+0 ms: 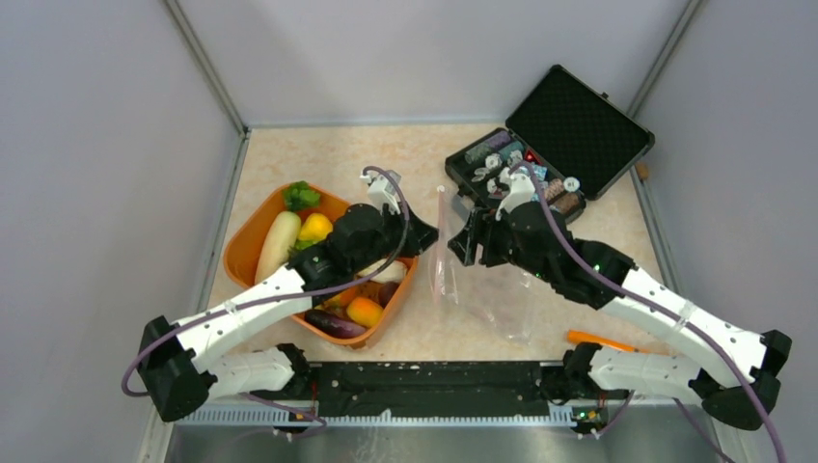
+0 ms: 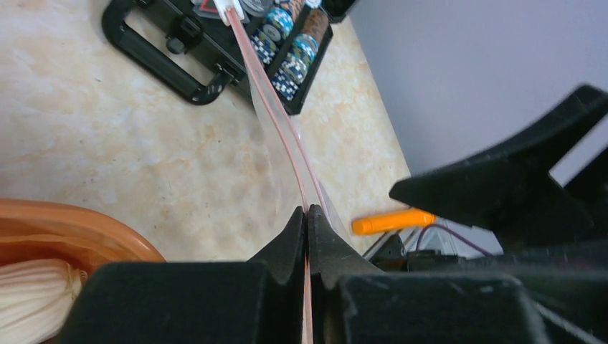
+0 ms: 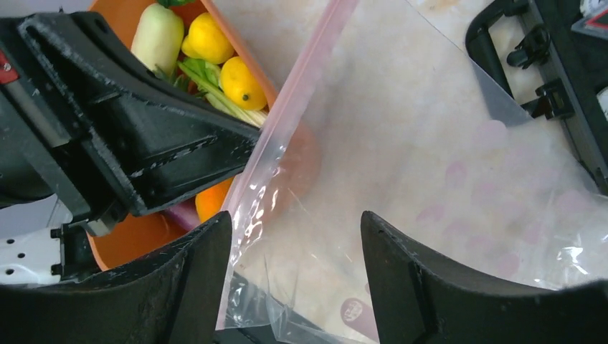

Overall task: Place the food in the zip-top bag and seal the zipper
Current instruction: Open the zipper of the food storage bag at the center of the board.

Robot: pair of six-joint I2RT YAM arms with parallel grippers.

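- The left gripper point(image 2: 307, 215) was clenched on the zipper point(image 2: 276, 122), its two fingers pressed flat together over the pinkish strip, just off the right rim of the orange tub point(image 1: 243, 253).
- The left arm point(image 1: 241, 309) reached high across the tub from the near side.
- The right gripper point(image 3: 295, 236) stood released to the right of the tub, jaws wide, facing the left claw; the bag's edge passed between the jaws.
- The right arm point(image 1: 666, 309) came in bent, well right of the tub.
- A beige mottled table point(image 1: 318, 154) sat between grey walls point(image 1: 96, 145); an open black case point(image 1: 579, 130) lay beyond and right of the tub.
- The zip-top bag point(image 1: 487, 294) spread over the table right of the tub, its mouth lifted.
- The food point(image 1: 314, 229) lay inside the tub.
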